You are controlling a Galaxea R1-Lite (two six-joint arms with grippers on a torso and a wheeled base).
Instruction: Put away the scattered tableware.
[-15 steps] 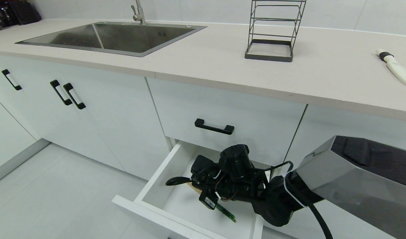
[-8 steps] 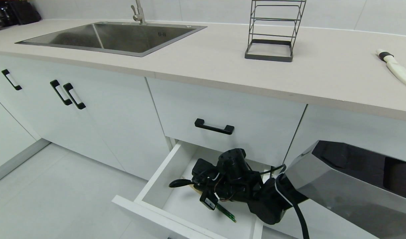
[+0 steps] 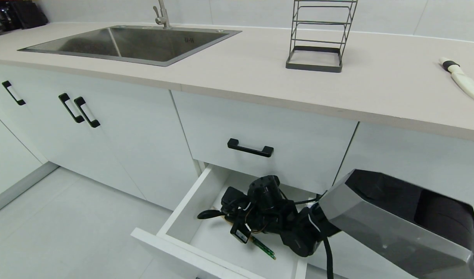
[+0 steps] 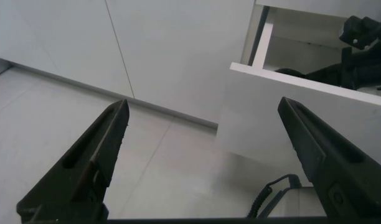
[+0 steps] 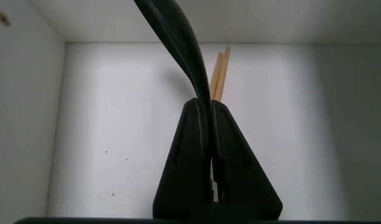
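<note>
Your right gripper (image 3: pixel 230 212) has its fingers (image 5: pixel 197 143) clenched on the black spoon (image 3: pixel 208 213), low inside the open drawer (image 3: pixel 181 201). Wooden chopsticks (image 5: pixel 218 73) lie on the drawer bottom beneath it. The spoon bowl sits near the drawer's left wall, not touching. The left gripper (image 4: pixel 203 106) hangs over the floor tiles (image 4: pixel 66 112) with its fingers spread wide, near the drawer's front panel. The white knife (image 3: pixel 464 80) is on the table's (image 3: pixel 240 62) far right.
</note>
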